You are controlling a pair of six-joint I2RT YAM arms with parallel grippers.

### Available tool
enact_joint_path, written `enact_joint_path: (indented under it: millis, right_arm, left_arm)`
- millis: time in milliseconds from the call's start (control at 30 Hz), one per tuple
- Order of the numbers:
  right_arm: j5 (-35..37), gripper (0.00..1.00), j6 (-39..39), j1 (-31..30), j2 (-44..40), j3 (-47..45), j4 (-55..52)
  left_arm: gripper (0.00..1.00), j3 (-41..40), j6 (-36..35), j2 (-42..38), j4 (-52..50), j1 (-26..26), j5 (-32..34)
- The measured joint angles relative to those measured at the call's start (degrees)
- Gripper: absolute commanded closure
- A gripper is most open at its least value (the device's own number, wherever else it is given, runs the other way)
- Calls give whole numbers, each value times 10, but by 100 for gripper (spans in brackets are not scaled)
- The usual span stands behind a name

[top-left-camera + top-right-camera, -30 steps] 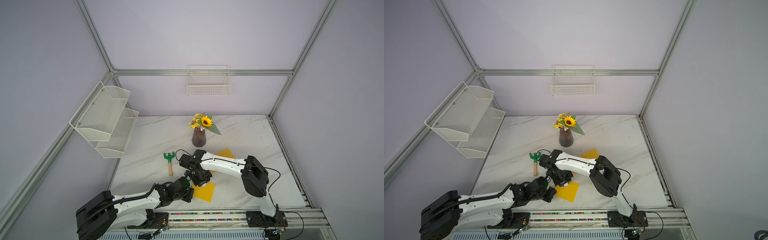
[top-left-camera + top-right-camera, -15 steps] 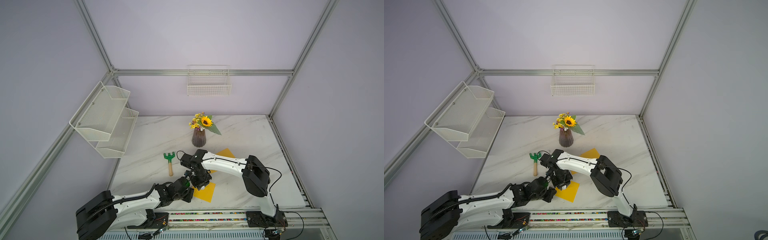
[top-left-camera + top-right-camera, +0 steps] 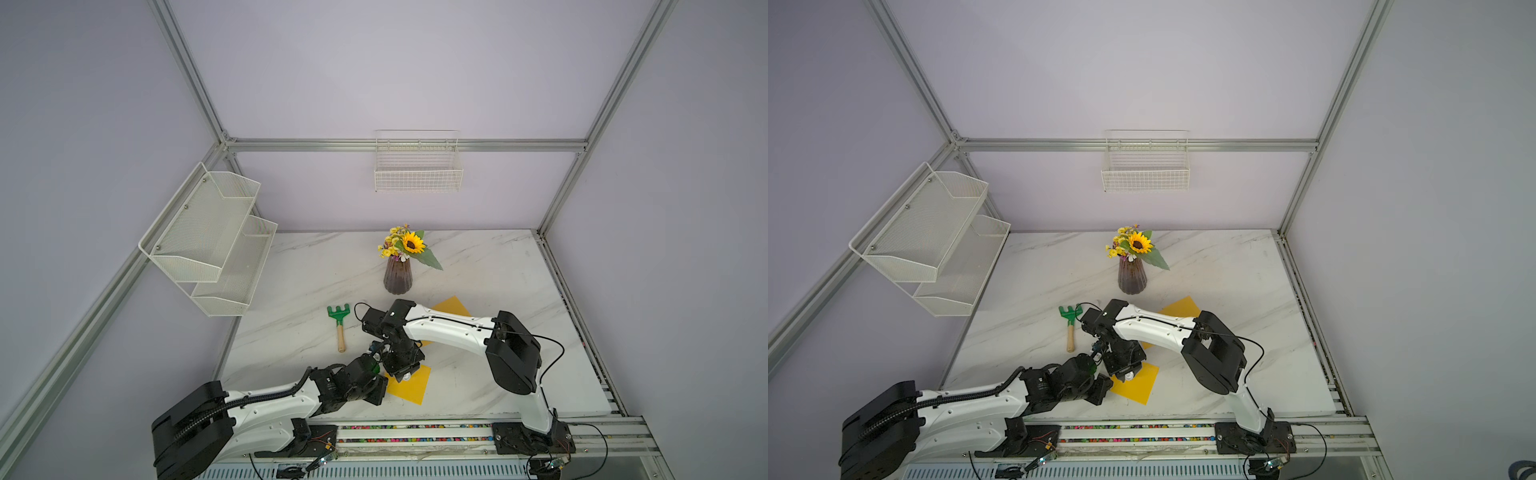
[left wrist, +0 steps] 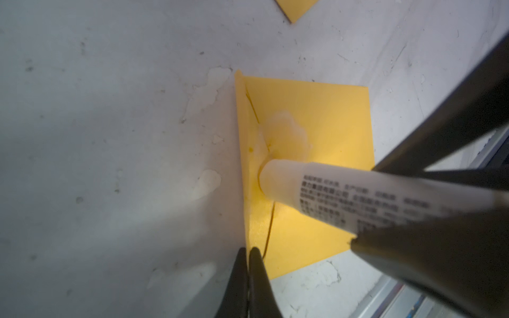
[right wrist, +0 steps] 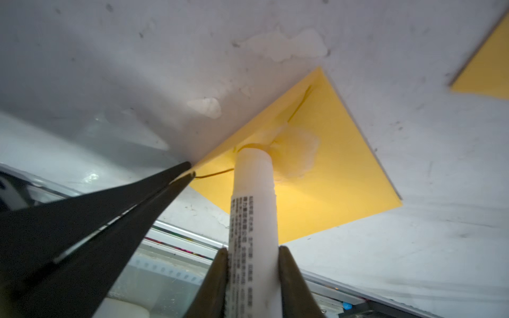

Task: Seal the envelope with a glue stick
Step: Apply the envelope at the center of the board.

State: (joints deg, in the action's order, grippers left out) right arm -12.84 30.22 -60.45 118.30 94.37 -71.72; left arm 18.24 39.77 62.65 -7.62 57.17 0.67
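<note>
Right now the right fingers [image 5: 213, 278] are shut tight around the glue stick [image 5: 253, 209], one on each side of its label. The stick points away from them, long and steeply down. Its tip touches the yellow envelope [image 5: 338, 176], right on the thin line where the flap meets the body. A wet blob of glue [image 5: 298, 154] sits just beside the tip. The left fingers [image 4: 259, 275] are closed too, with their tips at the envelope's corner, at one end of that same line. I cannot tell if they pinch the paper or only press it. I think the next move is a slide along the line, and the right arm is the one to do it. The table [image 4: 110, 124] beside the envelope is bare but for dried glue spots, and its front edge is near. A second yellow sheet [image 5: 487, 68], a green rake [image 3: 338, 320] and a vase [image 3: 397, 276] are well apart.
</note>
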Motion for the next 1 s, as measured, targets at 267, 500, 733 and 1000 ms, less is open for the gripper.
enact_joint_path:
  millis: [267, 500, 733, 1000]
  right_arm:
    - [45, 100, 5, -4, 3, 7, -21]
    - [87, 100, 3, -13, 10, 17, -48]
    - [2, 100, 11, -7, -7, -10, -2]
    - [59, 100, 18, -16, 0, 1, -28]
  left_arm:
    - [100, 0, -1, 0, -1, 0, 0]
    - [100, 0, -2, -1, -1, 0, 0]
    - [100, 0, 1, -7, -10, 0, 1]
    - [100, 0, 0, -8, -12, 0, 2]
